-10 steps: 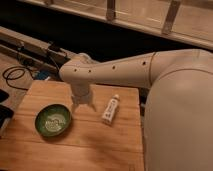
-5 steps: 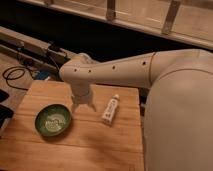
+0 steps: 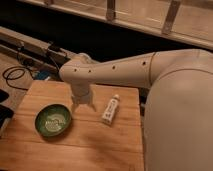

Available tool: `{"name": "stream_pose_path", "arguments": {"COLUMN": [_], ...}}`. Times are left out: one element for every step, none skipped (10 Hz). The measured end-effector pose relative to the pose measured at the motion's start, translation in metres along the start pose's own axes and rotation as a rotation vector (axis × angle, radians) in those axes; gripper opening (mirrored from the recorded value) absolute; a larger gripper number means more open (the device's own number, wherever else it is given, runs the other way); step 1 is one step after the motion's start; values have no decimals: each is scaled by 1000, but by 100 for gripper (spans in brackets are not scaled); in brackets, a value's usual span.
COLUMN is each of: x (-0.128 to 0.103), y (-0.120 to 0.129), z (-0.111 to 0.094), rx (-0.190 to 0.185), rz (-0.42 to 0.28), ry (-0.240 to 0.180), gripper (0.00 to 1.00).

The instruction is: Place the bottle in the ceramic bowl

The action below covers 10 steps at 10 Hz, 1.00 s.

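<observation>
Single camera view, looking down on the bench.

Wooden table (image 3: pixel 100 146): pale planks, takes up the lower part of the view.

Arm (image 3: pixel 127 70): the white arm reaches in from picture-right, across the far edge of the table, and its wrist turns downward over the boards.

Gripper (image 3: pixel 83 105): points down at the table, between the bowl and the bottle and a little nearer the bowl. I see the two fingers spread wide with nothing between them. The tips hang well above the wood.

Bottle (image 3: pixel 110 110): small, slim and white. It lies on its side on the table to picture-right of the gripper, near it but apart from it. The narrow cap points toward the far edge and the base toward the near edge, at a slight slant. It is not in the bowl and nothing grips it.

Ceramic bowl (image 3: pixel 39 113): round, green, with a darker rim and a pale pattern inside. It sits upright on the table to picture-left of the gripper and a little nearer the camera. I see only the pattern in it.

Dark cables (image 3: pixel 12 76) lie on the floor beyond the table's left corner.
</observation>
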Motion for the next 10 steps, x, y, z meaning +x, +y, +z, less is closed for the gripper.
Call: {"name": "stream_pose_path", "arguments": {"x": [0,0,0,0,0,0,-1,-3,-11,-18], "y": [0,0,0,0,0,0,-1,-4,-8,-14], "z": [0,0,0,0,0,-1,-1,-3,-6,-9], "rx": [0,0,0,0,0,1,5,19,45,56], "rz": [0,0,0,0,0,-1,0,16,29,37], "ry": [0,0,0,0,0,-2,-8,-26,-49,-64], "gripper": [65,65,65,65,65,65,65,65,65,65]}}
